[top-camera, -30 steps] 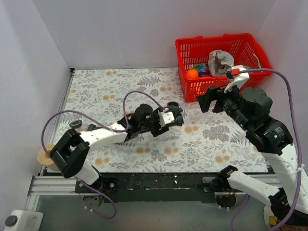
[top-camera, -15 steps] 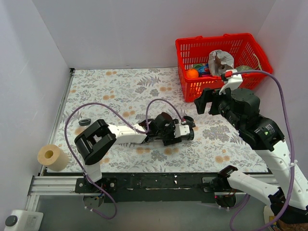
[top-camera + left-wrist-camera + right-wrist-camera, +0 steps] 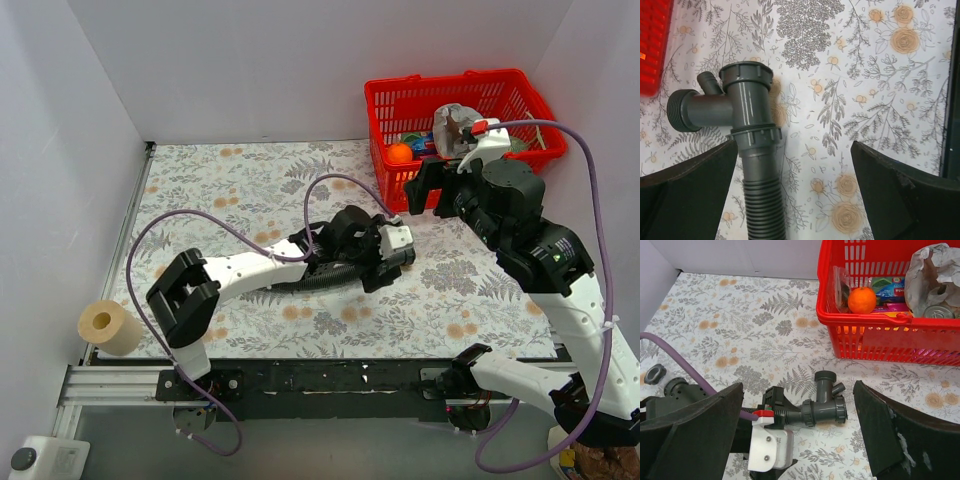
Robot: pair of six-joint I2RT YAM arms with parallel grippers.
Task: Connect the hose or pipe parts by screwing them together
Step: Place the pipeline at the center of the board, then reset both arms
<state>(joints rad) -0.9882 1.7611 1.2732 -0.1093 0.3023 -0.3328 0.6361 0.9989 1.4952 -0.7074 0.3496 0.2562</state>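
The dark grey T-shaped fitting (image 3: pixel 747 107) lies on the floral tabletop, and the ribbed hose (image 3: pixel 762 200) runs out of its lower collar. My left gripper (image 3: pixel 795 200) is open above them. The hose lies just inside the left finger (image 3: pixel 685 195), and neither finger closes on it. The right wrist view has the fitting (image 3: pixel 822 407) beside the left gripper's white housing (image 3: pixel 770 445). My right gripper (image 3: pixel 797 440) is open and empty, raised above the fitting. From the top, the hose (image 3: pixel 330 281) trails left under the left gripper (image 3: pixel 393 262). The right gripper (image 3: pixel 422 190) hangs near the basket.
A red basket (image 3: pixel 385 105) at the back right holds an orange (image 3: pixel 862 300), crumpled paper and packets. A small black ring (image 3: pixel 655 374) lies at the left. A paper roll (image 3: pixel 110 328) sits at the table's near-left edge. Purple cables (image 3: pixel 240 235) loop over the left arm.
The left gripper has opened and let go of the hose, after carrying it and the fitting to the right. The right gripper has stayed about where it was, near the basket.
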